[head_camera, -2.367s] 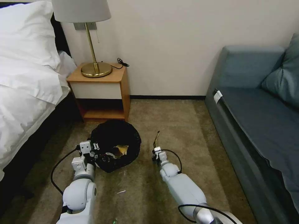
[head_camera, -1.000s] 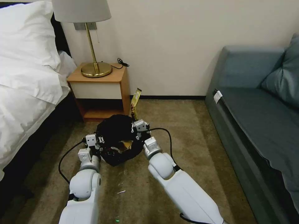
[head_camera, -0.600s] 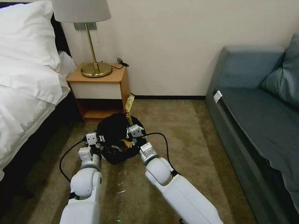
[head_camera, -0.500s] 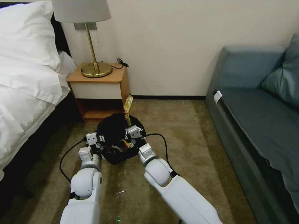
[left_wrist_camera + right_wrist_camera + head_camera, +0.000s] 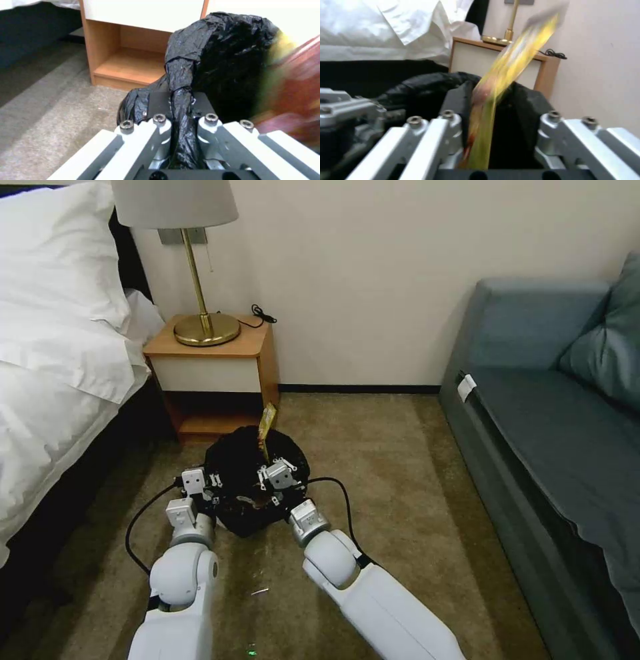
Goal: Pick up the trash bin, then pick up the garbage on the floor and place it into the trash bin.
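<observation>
The trash bin (image 5: 233,473), draped in its crinkly black bag, hangs just above the carpet in front of the nightstand. My left gripper (image 5: 208,488) is shut on a fold of the bag at the bin's rim (image 5: 181,100). My right gripper (image 5: 275,473) hovers over the bin's mouth. A piece of garbage, a yellow-gold snack wrapper (image 5: 267,421), stands upright from it. In the right wrist view the wrapper (image 5: 516,55) is a blur between the parted fingers of the right gripper (image 5: 493,105), against one pad, with the bin (image 5: 426,85) behind. Other litter lies inside the bin (image 5: 257,503).
A wooden nightstand (image 5: 213,373) with a brass lamp (image 5: 200,280) stands just behind the bin, and the bed (image 5: 53,380) is to its left. A blue sofa (image 5: 553,433) runs along the right. A small white scrap (image 5: 260,591) lies on the carpet between my arms.
My right arm swung the wrapper from the carpet on the right to above the bin, then lowered it. The left gripper kept its hold on the bin, which shifted slightly.
</observation>
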Robot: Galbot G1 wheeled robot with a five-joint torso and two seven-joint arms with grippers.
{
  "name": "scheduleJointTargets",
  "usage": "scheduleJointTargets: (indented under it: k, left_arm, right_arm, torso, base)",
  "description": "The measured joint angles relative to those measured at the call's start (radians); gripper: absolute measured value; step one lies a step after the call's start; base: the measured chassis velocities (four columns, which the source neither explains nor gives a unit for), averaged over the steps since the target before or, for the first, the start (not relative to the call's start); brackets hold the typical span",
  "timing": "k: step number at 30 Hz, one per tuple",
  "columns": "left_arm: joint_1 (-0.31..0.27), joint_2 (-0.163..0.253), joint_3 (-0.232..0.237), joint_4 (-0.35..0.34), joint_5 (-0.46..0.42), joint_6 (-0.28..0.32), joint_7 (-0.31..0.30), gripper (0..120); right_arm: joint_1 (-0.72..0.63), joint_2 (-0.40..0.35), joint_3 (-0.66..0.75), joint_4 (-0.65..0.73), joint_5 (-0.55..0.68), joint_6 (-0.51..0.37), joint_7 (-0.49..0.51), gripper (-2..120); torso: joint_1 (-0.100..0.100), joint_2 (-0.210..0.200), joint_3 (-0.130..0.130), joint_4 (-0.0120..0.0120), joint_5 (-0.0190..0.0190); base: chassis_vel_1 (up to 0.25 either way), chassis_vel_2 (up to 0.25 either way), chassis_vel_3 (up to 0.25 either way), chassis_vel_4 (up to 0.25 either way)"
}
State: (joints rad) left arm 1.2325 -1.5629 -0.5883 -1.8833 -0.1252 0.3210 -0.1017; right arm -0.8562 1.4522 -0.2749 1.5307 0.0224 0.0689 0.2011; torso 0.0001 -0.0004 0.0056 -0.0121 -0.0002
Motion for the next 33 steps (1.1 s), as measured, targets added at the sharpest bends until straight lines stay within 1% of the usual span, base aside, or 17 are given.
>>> scheduleJointTargets:
  k: [1, 3, 4, 5, 6, 8, 9, 11, 12, 14, 15, 17, 24, 26, 27, 30, 33]
  left_arm:
    - [0.000, 0.000, 0.000, 0.000, 0.000, 0.000, 0.000, 4]
    - [-0.002, -0.002, 0.006, 0.000, -0.002, 0.003, -0.002, 4]
    - [-0.002, -0.002, 0.006, 0.000, -0.002, 0.003, -0.002, 4]
    - [-0.003, -0.002, 0.006, 0.000, -0.002, 0.003, -0.003, 4]
    - [-0.003, -0.002, 0.006, 0.000, -0.002, 0.003, -0.003, 4]
    - [-0.003, -0.002, 0.006, 0.000, -0.002, 0.003, -0.003, 4]
    - [-0.003, -0.002, 0.006, 0.000, -0.002, 0.003, -0.003, 4]
    - [-0.003, -0.001, 0.006, 0.000, 0.000, 0.003, -0.004, 4]
    - [-0.003, -0.001, 0.006, 0.000, 0.000, 0.003, -0.004, 4]
    - [0.002, -0.001, 0.006, -0.002, 0.000, 0.003, -0.004, 4]
    - [0.002, -0.001, 0.006, -0.002, 0.000, 0.003, -0.004, 4]
    - [0.004, 0.001, 0.006, -0.005, -0.001, 0.003, -0.004, 4]
    - [0.001, 0.006, -0.004, -0.004, -0.018, 0.001, -0.004, 4]
    - [-0.001, 0.009, -0.013, 0.000, -0.053, -0.006, -0.011, 4]
    - [-0.001, 0.009, -0.013, 0.000, -0.053, -0.006, -0.011, 4]
    - [-0.001, 0.017, -0.021, -0.002, -0.064, -0.006, -0.012, 4]
    - [-0.017, 0.019, -0.027, -0.003, -0.066, -0.004, -0.014, 4]
  right_arm:
    - [0.000, 0.000, 0.000, 0.000, 0.000, 0.000, 0.000, 38]
    - [0.004, 0.005, 0.000, -0.008, -0.002, 0.012, -0.006, 50]
    - [0.004, 0.005, 0.000, -0.008, -0.002, 0.012, -0.006, 50]
    - [0.005, 0.005, 0.000, -0.008, -0.002, 0.013, -0.007, 57]
    - [0.005, 0.005, 0.000, -0.008, -0.002, 0.013, -0.007, 57]
    - [0.006, 0.005, 0.001, -0.008, -0.003, 0.014, -0.008, 65]
    - [0.006, 0.005, 0.001, -0.008, -0.003, 0.014, -0.008, 65]
    - [0.008, 0.005, 0.007, -0.007, -0.005, 0.016, -0.010, 79]
    - [0.008, 0.005, 0.007, -0.007, -0.005, 0.016, -0.010, 79]
    - [0.009, 0.008, 0.021, -0.002, -0.010, 0.020, -0.015, 90]
    - [0.009, 0.008, 0.021, -0.002, -0.010, 0.020, -0.015, 90]
    - [0.009, 0.006, 0.031, 0.005, -0.012, 0.027, -0.021, 98]
    - [0.015, -0.014, 0.061, 0.036, -0.012, 0.034, -0.028, 100]
    - [0.008, -0.027, 0.137, 0.070, -0.005, 0.036, -0.036, 100]
    - [0.008, -0.027, 0.137, 0.070, -0.005, 0.036, -0.036, 100]
    - [-0.008, -0.044, 0.218, 0.111, 0.007, 0.035, -0.038, 100]
    - [-0.030, -0.094, 0.306, 0.179, 0.033, 0.018, -0.035, 100]
  torso:
    - [0.000, 0.000, 0.000, 0.0000, 0.0000]
    - [0.000, 0.000, 0.000, 0.0000, 0.0000]
    - [0.000, 0.000, 0.000, 0.0000, 0.0000]
    - [0.000, 0.000, 0.000, 0.0000, 0.0000]
    - [0.000, 0.000, 0.000, 0.0000, 0.0000]
    - [0.000, 0.000, 0.000, 0.0000, 0.0000]
    - [0.000, 0.000, 0.000, 0.0000, 0.0000]
    - [0.000, 0.000, 0.000, 0.0000, 0.0000]
    - [0.000, 0.000, 0.000, 0.0000, 0.0000]
    - [0.000, 0.000, 0.000, 0.0000, 0.0000]
    - [0.000, 0.000, 0.000, 0.0000, 0.0000]
    - [0.000, 0.000, 0.000, 0.0001, 0.0000]
    - [0.000, 0.000, 0.000, 0.0001, 0.0001]
    - [0.000, 0.000, 0.000, 0.0001, 0.0003]
    - [0.000, 0.000, 0.000, 0.0001, 0.0003]
    - [0.000, 0.000, 0.000, -0.0001, 0.0001]
    - [0.000, 0.000, 0.000, 0.0000, 0.0000]
  base:
    - [0.000, 0.000, 0.000, 0.000]
    - [0.000, 0.000, 0.000, 0.000]
    - [0.000, 0.000, 0.000, 0.000]
    - [0.000, 0.000, 0.000, 0.000]
    - [0.000, 0.000, 0.000, 0.000]
    - [0.000, 0.000, 0.000, 0.000]
    - [0.000, 0.000, 0.000, 0.000]
    - [0.000, 0.000, 0.000, 0.000]
    - [0.000, 0.000, 0.000, 0.000]
    - [0.000, 0.000, 0.000, 0.000]
    - [0.000, 0.000, 0.000, 0.000]
    - [0.000, 0.000, 0.000, 0.000]
    - [0.000, 0.000, 0.000, 0.000]
    - [0.000, 0.000, 0.000, 0.000]
    - [0.000, 0.000, 0.000, 0.000]
    - [0.000, 0.000, 0.000, 0.000]
    - [0.000, 0.000, 0.000, 0.000]
